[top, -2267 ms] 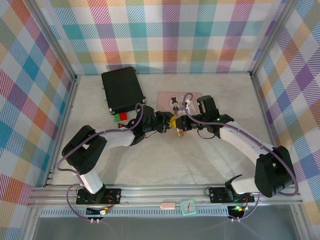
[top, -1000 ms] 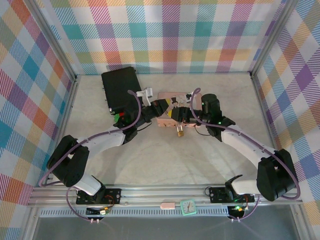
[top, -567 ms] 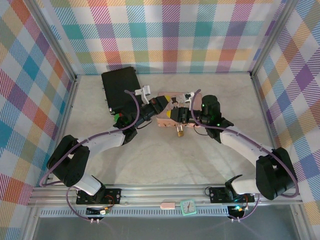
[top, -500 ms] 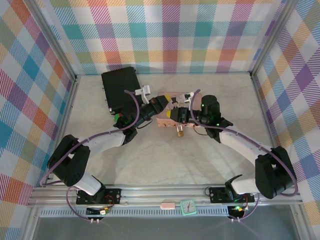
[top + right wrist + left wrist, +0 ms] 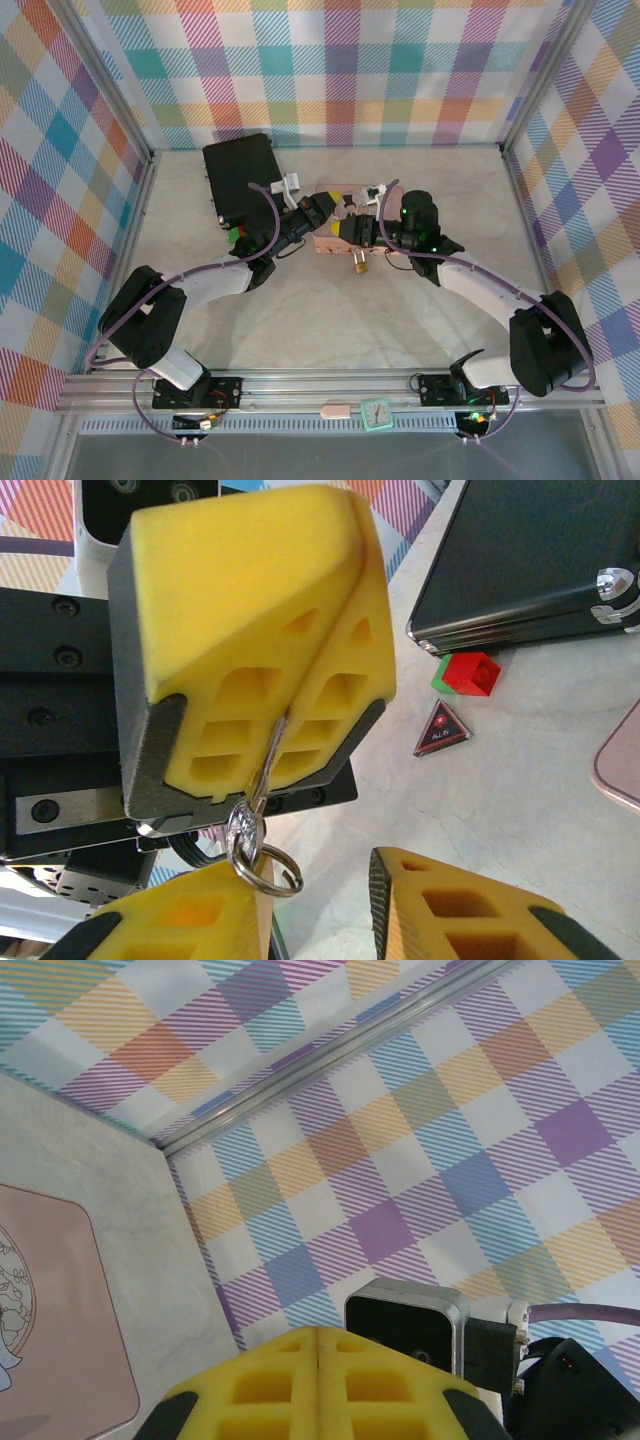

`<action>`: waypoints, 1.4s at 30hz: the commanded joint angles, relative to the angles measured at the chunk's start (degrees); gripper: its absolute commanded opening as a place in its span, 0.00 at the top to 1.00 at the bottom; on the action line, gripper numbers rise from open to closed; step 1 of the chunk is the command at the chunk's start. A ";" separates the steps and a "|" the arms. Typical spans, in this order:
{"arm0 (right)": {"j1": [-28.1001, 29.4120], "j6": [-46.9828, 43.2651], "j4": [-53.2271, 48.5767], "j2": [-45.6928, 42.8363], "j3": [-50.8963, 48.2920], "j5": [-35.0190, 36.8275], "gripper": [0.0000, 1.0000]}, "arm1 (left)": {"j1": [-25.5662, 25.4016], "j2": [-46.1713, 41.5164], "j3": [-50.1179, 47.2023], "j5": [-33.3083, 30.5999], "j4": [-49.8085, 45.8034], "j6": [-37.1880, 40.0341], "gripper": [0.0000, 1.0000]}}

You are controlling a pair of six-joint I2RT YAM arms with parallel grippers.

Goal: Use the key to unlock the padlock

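The flat black hard case is lying at the back left, and the pink rectangular picture tin is sitting beside it, under both wrists. Two seconds back both arms were working low by the lock; now they are hovering further back over the tin. The left gripper is pinching its yellow foam pads on the thin silvery metal key, its ring dangling. The right gripper is facing it, spread and empty. The tiny brass-gold padlock is lying unheld just in front of the tin, and insertion is probably waiting on the key being regripped.
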 commanded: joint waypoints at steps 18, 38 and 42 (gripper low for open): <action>0.21 1.39 4.99 -0.94 -0.22 -0.99 0.65 | -0.36 -0.90 -1.41 -0.28 2.87 -0.41 1.00; 0.24 -18.19 -12.99 -2.56 3.24 0.21 1.00 | 2.16 -4.79 2.60 4.09 -11.94 -3.85 0.33; 0.24 -23.62 -16.15 -3.31 3.99 -0.71 1.00 | 2.30 -7.33 2.41 4.59 -18.21 -0.76 0.36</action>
